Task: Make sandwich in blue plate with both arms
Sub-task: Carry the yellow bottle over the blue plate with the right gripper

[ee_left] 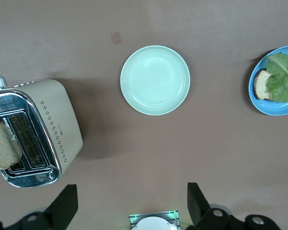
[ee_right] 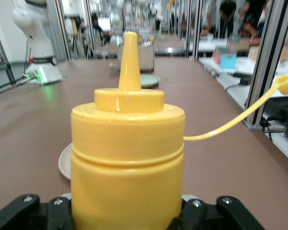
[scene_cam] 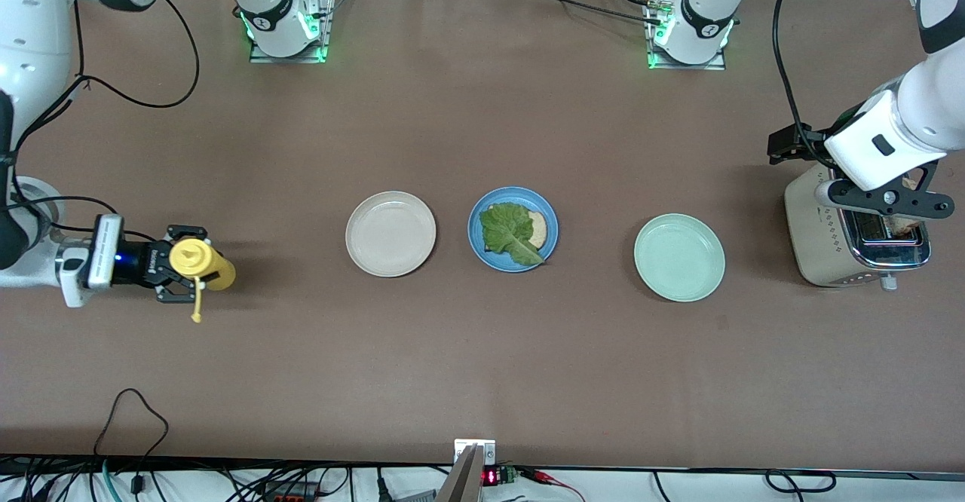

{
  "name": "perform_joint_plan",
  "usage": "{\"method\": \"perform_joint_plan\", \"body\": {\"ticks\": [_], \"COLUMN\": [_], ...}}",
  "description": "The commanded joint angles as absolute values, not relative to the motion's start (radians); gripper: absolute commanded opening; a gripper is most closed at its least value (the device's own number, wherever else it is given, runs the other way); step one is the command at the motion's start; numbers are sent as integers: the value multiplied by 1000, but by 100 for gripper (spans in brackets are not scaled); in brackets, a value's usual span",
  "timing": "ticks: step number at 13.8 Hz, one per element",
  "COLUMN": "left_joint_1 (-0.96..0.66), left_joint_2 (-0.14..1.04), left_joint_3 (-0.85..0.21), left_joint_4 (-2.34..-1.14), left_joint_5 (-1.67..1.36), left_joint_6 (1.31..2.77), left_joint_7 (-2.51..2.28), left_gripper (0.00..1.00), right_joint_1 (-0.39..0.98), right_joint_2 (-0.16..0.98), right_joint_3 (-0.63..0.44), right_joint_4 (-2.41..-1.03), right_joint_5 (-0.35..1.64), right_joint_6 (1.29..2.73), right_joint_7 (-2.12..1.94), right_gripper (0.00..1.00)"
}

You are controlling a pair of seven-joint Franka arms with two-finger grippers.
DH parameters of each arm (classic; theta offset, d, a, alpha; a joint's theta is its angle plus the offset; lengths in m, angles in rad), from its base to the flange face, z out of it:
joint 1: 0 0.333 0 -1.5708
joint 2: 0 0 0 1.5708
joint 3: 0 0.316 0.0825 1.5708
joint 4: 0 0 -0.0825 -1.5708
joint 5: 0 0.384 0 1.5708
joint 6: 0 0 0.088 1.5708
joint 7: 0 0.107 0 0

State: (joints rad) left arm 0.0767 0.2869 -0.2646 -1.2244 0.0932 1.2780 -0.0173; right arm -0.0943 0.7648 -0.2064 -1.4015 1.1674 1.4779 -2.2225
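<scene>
The blue plate sits mid-table and holds one bread slice with a green lettuce leaf lying on it. It also shows in the left wrist view, with the bread and the lettuce. A second toasted slice stands in the toaster. My left gripper hangs open and empty over the toaster; its fingers stand wide apart. My right gripper is shut on a yellow squeeze bottle at the right arm's end of the table; the bottle has its cap off.
A cream-white plate lies beside the blue plate toward the right arm's end. A pale mint-green plate lies toward the left arm's end, between the blue plate and the toaster. Cables run along the table's near edge.
</scene>
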Motion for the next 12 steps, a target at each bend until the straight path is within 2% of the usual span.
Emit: {"method": "perform_joint_plan", "body": {"ticks": [1,6,12], "left_joint_1": [83,81,83], "left_joint_2": [281,281,281], "left_joint_3": [-267,-267,-265], "left_joint_4": [-1220,-1218,-1220], "left_joint_5": [81,81,81], "left_joint_6": [1267,1267,1267], "left_joint_7": [-23,-23,-23], "left_gripper": [100,100,100], "right_joint_1": [9,222,480], "right_joint_2": [668,640,641], "right_joint_3": [-219,-222,-218], "right_joint_4": [-1425,-1424,-1370], "right_joint_5": [1077,912,530], "right_joint_6": [1599,1853,2064], "right_joint_7": [-2078,-1840,-1436], "right_gripper": [24,24,25]}}
